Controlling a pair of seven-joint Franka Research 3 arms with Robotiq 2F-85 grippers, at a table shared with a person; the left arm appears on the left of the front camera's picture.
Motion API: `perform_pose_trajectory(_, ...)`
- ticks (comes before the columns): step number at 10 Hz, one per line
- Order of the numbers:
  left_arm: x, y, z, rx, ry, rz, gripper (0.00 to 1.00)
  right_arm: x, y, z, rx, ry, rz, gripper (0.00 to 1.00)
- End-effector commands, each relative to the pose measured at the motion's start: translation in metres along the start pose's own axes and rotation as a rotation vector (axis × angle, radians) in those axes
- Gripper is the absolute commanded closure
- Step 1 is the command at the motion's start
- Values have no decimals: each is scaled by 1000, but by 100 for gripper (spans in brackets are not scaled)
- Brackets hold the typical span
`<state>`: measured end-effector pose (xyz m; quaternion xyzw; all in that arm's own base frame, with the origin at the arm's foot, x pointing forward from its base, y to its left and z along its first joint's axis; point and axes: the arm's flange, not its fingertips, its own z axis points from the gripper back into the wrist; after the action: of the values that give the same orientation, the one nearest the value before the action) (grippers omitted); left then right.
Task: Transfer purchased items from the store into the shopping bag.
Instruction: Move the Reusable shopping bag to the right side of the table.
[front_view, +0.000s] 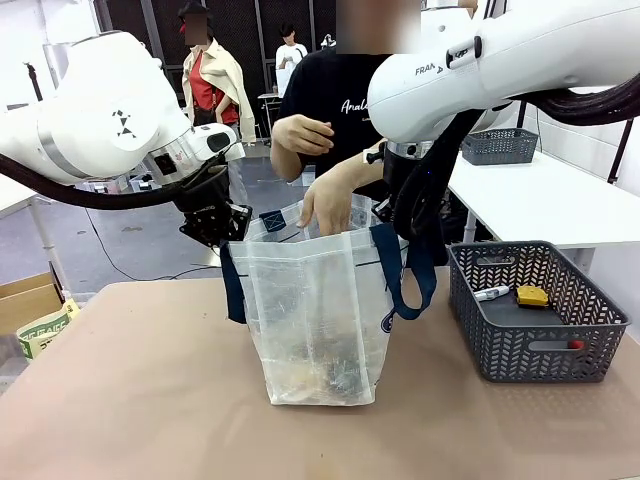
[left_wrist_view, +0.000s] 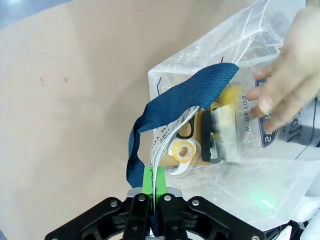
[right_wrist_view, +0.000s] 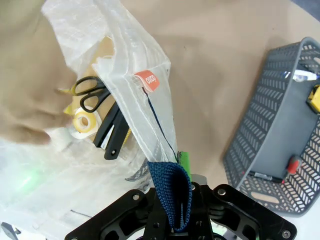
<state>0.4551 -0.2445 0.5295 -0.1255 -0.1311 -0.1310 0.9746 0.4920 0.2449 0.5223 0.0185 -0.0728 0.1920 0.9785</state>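
The shopping bag (front_view: 315, 310) stands upright mid-table, translucent with navy straps. My left gripper (front_view: 220, 230) is shut on its left strap (left_wrist_view: 175, 102), green pads (left_wrist_view: 147, 180) pinching strap and rim. Holding the right strap (right_wrist_view: 172, 195) is my right gripper (front_view: 393, 217), also shut. A person's hand (front_view: 325, 203) reaches into the open mouth and is blurred in the left wrist view. Inside lie scissors (right_wrist_view: 90, 95), a tape roll (left_wrist_view: 182, 151), a brown card pack (left_wrist_view: 204, 132) and a black tool (right_wrist_view: 112, 136). A white tube (front_view: 490, 293) and a yellow piece (front_view: 532, 296) lie in the basket.
The dark grey mesh basket (front_view: 535, 345) sits right of the bag, also holding a red-tipped item (right_wrist_view: 292, 164) and a black pen (right_wrist_view: 262, 176). A second grey basket (front_view: 498, 146) rests on the white table behind. Cardboard boxes (front_view: 35, 310) stand at the left edge.
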Motion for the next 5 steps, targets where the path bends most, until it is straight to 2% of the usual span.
perform_pose_trajectory(1, -1, 1, -1, 2, 2, 0, 100, 0, -1, 0, -1, -2, -1, 100)
perform_pose_trajectory(5, -1, 1, -1, 2, 2, 0, 100, 0, -1, 0, -1, -2, -1, 100)
